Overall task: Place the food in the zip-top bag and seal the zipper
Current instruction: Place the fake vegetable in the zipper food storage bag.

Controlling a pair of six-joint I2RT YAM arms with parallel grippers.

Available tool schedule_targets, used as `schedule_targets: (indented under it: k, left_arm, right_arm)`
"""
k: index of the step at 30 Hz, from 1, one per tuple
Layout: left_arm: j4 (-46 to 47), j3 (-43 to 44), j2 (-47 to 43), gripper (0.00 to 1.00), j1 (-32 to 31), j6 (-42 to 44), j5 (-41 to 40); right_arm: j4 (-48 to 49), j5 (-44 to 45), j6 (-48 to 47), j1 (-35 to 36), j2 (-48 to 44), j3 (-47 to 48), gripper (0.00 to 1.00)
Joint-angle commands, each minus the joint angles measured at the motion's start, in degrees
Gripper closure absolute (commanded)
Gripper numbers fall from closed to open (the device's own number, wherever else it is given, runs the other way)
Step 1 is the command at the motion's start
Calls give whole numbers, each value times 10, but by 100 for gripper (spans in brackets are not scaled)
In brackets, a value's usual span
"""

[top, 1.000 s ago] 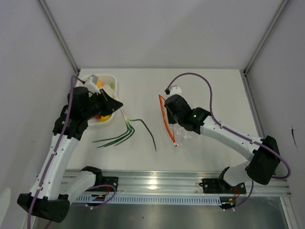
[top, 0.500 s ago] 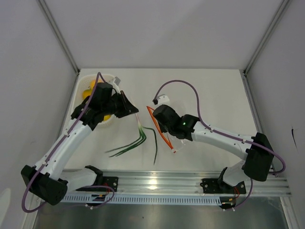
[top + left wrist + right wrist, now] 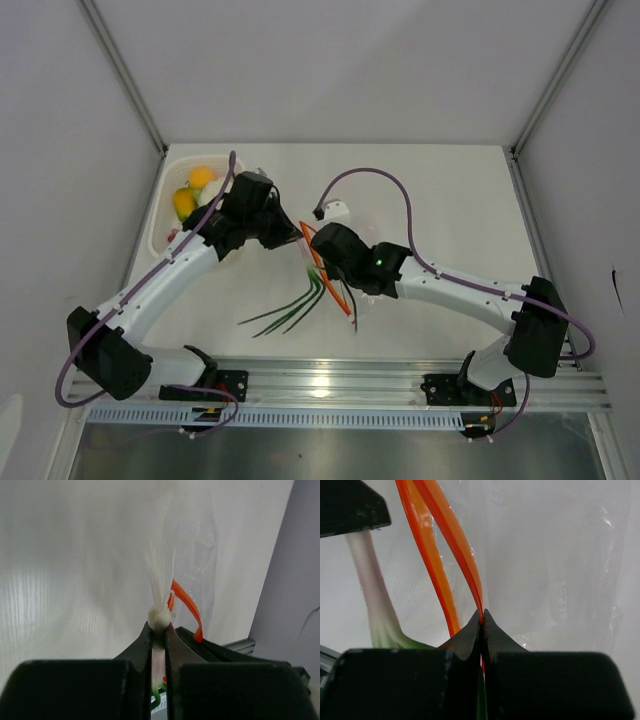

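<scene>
**Both arms drawn in to mid-table**

Swung the left gripper [image 3: 291,233] off the white mesh basket [image 3: 158,222] and out toward the middle, hauling the long green stalks [image 3: 296,306] rightward by their white end. Uncovered the orange ball [image 3: 202,176] and the yellow-orange fruit [image 3: 184,203] in the basket. Drew the zip-top bag [image 3: 560,580] leftward in the right gripper [image 3: 322,246], from right of centre. Brought the zipper [image 3: 336,285] from well apart to just beside the stalks' white end. Shifted the green leaf bases to just below the right gripper.
</scene>
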Motion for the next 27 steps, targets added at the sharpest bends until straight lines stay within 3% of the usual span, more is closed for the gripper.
schedule_targets:
  k: [1, 7, 15, 22, 27]
  left_arm:
    - [-25, 38, 22, 99, -14, -56, -66]
    - [-55, 60, 35, 100, -40, -95, -145]
    - [-39, 12, -9, 99, -87, -154, -333]
    - [-55, -11, -27, 99, -101, -215, -393]
    - [-83, 20, -3, 99, -107, -233, -437]
  right_arm:
    - [14, 20, 22, 13, 9, 31, 100]
    - [18, 4, 38, 25, 17, 31, 100]
    - [13, -35, 103, 30, 14, 51, 100]
    - [4, -58, 148, 38, 21, 67, 100]
    - [16, -90, 177, 42, 23, 68, 100]
